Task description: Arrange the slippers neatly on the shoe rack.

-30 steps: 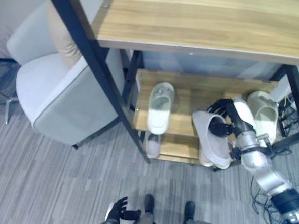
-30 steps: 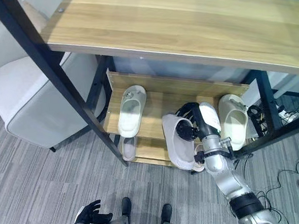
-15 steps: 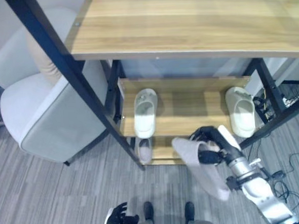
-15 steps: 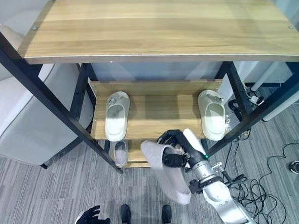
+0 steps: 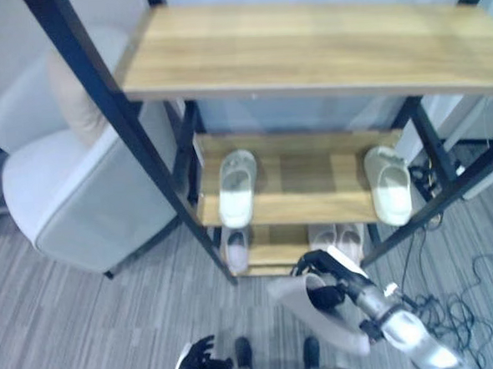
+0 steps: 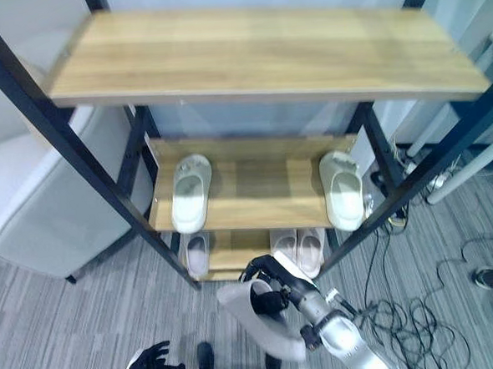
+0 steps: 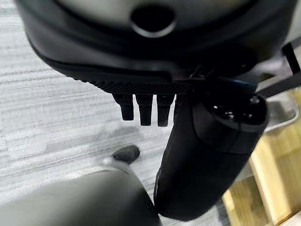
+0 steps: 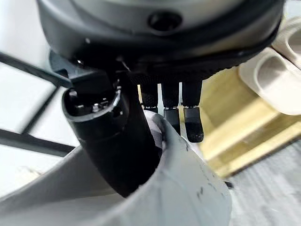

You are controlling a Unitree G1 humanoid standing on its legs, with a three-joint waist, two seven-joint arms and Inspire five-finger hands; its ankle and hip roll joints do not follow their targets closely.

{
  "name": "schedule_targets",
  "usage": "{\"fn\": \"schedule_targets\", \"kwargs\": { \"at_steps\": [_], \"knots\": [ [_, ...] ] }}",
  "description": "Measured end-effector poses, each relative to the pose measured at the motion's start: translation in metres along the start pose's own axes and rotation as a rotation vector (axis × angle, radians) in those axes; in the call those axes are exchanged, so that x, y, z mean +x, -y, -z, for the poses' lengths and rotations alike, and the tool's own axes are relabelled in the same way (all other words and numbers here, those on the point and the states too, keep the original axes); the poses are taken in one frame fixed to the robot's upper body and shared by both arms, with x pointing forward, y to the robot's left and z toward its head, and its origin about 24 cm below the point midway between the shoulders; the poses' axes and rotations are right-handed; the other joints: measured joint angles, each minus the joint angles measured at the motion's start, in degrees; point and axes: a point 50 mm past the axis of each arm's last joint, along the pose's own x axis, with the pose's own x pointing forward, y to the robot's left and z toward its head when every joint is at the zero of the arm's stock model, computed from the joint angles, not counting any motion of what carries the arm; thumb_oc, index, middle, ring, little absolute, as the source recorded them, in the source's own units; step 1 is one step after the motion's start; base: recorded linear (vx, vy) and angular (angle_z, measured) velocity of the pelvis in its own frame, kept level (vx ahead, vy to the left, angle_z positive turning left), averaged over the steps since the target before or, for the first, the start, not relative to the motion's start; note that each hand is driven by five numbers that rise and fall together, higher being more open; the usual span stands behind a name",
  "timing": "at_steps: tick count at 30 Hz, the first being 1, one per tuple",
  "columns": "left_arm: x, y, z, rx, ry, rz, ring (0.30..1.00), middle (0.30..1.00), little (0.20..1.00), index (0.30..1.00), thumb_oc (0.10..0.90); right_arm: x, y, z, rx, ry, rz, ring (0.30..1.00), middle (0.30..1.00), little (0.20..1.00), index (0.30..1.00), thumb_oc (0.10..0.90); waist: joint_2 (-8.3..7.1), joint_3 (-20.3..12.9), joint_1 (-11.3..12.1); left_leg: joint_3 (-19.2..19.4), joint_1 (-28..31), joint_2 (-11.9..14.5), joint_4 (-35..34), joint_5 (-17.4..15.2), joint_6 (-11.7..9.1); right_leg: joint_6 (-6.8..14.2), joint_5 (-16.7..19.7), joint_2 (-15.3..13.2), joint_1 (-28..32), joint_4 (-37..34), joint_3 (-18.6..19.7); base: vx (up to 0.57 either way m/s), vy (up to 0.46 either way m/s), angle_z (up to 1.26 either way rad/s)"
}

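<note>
Your right hand [image 6: 274, 293] grips a pale slipper [image 6: 253, 322] with curled fingers, held low before the shoe rack [image 6: 256, 202].

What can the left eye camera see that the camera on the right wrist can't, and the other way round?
The left eye view takes in the whole shoe rack, two pale slippers far apart on its middle shelf, a grey chair beside it, and the left hand, open, low down. The right wrist view gives close detail: the thumb and fingers pinching the grey slipper. Both show the right hand holding that slipper before the rack's wooden shelves.
</note>
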Motion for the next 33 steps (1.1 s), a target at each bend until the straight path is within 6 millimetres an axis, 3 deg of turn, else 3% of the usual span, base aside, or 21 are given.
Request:
{"fn": "schedule_targets", "kwargs": {
  "at_steps": [2, 6, 9, 10, 13, 14, 19, 23, 24, 27, 28, 30, 33],
  "knots": [
    [0.007, 0.002, -0.028, -0.009, 0.083, -0.005, 0.900, 0.900, 0.900, 0.900, 0.800, 0.017, 0.023, -0.013, -0.058, 0.041, 0.085, 0.300, 0.300, 0.300, 0.300, 0.400, 0.54, 3.15, 1.42, -1.10, -4.56, -0.14, 1.65, -0.45, -0.44, -0.96, -1.90, -0.92, -6.14, 6.13, -0.39, -0.15, -0.021, 0.19],
    [0.011, -0.006, -0.055, -0.079, 0.171, -0.031, 0.900, 0.900, 0.900, 0.900, 0.800, 0.041, 0.054, -0.040, -0.136, 0.137, 0.221, 0.300, 0.300, 0.300, 0.300, 0.400, 0.86, 6.49, 3.17, -2.13, -11.68, -0.09, 5.52, -0.80, -0.14, -1.41, -3.11, -2.08, -13.85, 12.52, -1.56, -0.13, -0.009, 0.11],
    [0.011, -0.018, -0.083, -0.099, 0.293, -0.055, 0.900, 0.900, 0.900, 0.900, 0.800, 0.060, 0.083, -0.072, -0.209, 0.236, 0.341, 0.300, 0.300, 0.300, 0.300, 0.400, 0.97, 8.28, 4.14, -3.10, -21.16, 0.25, 13.97, -2.09, 0.24, -2.20, -5.94, -3.07, -22.97, 21.75, -1.66, -0.12, -0.008, 0.12],
    [0.010, -0.023, -0.102, -0.113, 0.363, -0.062, 0.900, 0.900, 0.900, 0.900, 0.800, 0.068, 0.103, -0.086, -0.245, 0.267, 0.410, 0.300, 0.300, 0.300, 0.300, 0.400, 0.94, 9.79, 4.32, -3.66, -25.42, 0.19, 17.52, -2.79, 0.15, -3.32, -7.37, -3.93, -27.00, 25.73, -2.07, -0.05, -0.005, 0.27],
    [0.004, -0.035, -0.131, -0.151, 0.487, -0.076, 0.900, 0.900, 0.900, 0.900, 0.800, 0.072, 0.137, -0.112, -0.334, 0.324, 0.518, 0.300, 0.300, 0.300, 0.300, 0.400, 1.05, 12.08, 5.30, -5.09, -33.71, 0.04, 25.19, -4.11, 0.13, -5.08, -10.39, -5.28, -34.55, 33.77, -2.96, -0.03, 0.004, 0.30],
    [0.001, -0.039, -0.138, -0.172, 0.522, -0.077, 0.900, 0.900, 0.900, 0.900, 0.800, 0.073, 0.146, -0.118, -0.359, 0.330, 0.550, 0.300, 0.300, 0.300, 0.300, 0.400, 0.87, 12.35, 5.85, -5.40, -36.90, -0.01, 29.15, -5.93, -0.01, -4.56, -12.42, -6.09, -37.44, 37.90, -2.86, 0.06, 0.009, 0.17],
    [-0.025, -0.051, -0.174, -0.230, 0.761, -0.053, 0.900, 0.900, 0.900, 0.900, 0.800, 0.062, 0.199, -0.160, -0.558, 0.409, 0.735, 0.300, 0.300, 0.300, 0.300, 0.400, 0.88, 12.03, 6.60, -6.17, -54.39, -0.75, 51.85, -14.69, 1.38, -6.93, -20.83, -9.00, -53.95, 58.88, -0.10, 0.07, 0.050, 0.07],
    [-0.039, -0.060, -0.193, -0.252, 0.873, -0.076, 0.900, 0.900, 0.900, 0.900, 0.800, 0.055, 0.216, -0.167, -0.613, 0.405, 0.813, 0.300, 0.300, 0.300, 0.300, 0.400, 1.40, 11.52, 6.43, -6.79, -63.54, -0.84, 65.31, -20.35, 1.73, -7.89, -26.09, -10.96, -61.63, 71.20, 0.60, 0.14, 0.026, 0.05],
    [-0.041, -0.062, -0.198, -0.269, 0.889, -0.088, 0.900, 0.900, 0.900, 0.900, 0.800, 0.054, 0.217, -0.167, -0.634, 0.403, 0.829, 0.300, 0.300, 0.300, 0.300, 0.400, 1.59, 11.15, 6.31, -7.08, -65.92, -0.96, 68.25, -21.35, 1.29, -7.31, -27.03, -11.13, -63.64, 73.84, 0.93, 0.21, 0.050, 0.02],
    [-0.054, -0.066, -0.210, -0.270, 0.966, -0.095, 0.900, 0.900, 0.900, 0.900, 0.800, 0.048, 0.226, -0.166, -0.687, 0.390, 0.866, 0.300, 0.300, 0.300, 0.300, 0.400, 1.82, 10.50, 6.26, -6.64, -71.61, -1.15, 77.26, -24.84, 2.76, -8.30, -30.69, -12.44, -69.18, 82.63, 2.76, 0.15, 0.016, 0.02],
    [-0.060, -0.068, -0.214, -0.258, 0.994, -0.091, 0.900, 0.900, 0.900, 0.900, 0.800, 0.045, 0.230, -0.164, -0.713, 0.370, 0.876, 0.300, 0.300, 0.300, 0.300, 0.400, 1.94, 10.55, 6.34, -6.39, -73.60, -1.51, 81.19, -25.99, 2.11, -7.67, -32.14, -12.82, -71.25, 86.54, 3.98, 0.11, 0.007, 0.09],
    [-0.070, -0.068, -0.217, -0.243, 1.044, -0.077, 0.900, 0.900, 0.900, 0.900, 0.800, 0.042, 0.235, -0.157, -0.770, 0.324, 0.891, 0.300, 0.300, 0.300, 0.300, 0.400, 2.69, 11.05, 6.20, -5.88, -75.81, -1.96, 90.86, -30.34, 2.66, -6.95, -36.88, -13.96, -73.38, 96.23, 6.92, 0.16, 0.010, 0.11],
    [-0.079, -0.066, -0.212, -0.281, 1.067, -0.071, 0.900, 0.900, 0.900, 0.900, 0.800, 0.041, 0.236, -0.158, -0.852, 0.333, 0.900, 0.300, 0.300, 0.300, 0.300, 0.400, 3.45, 12.61, 6.09, -5.11, -76.06, -1.69, 99.79, -34.56, 3.86, -5.98, -40.77, -13.95, -73.90, 104.82, 10.21, 0.19, 0.013, -0.03]
  ]
}}
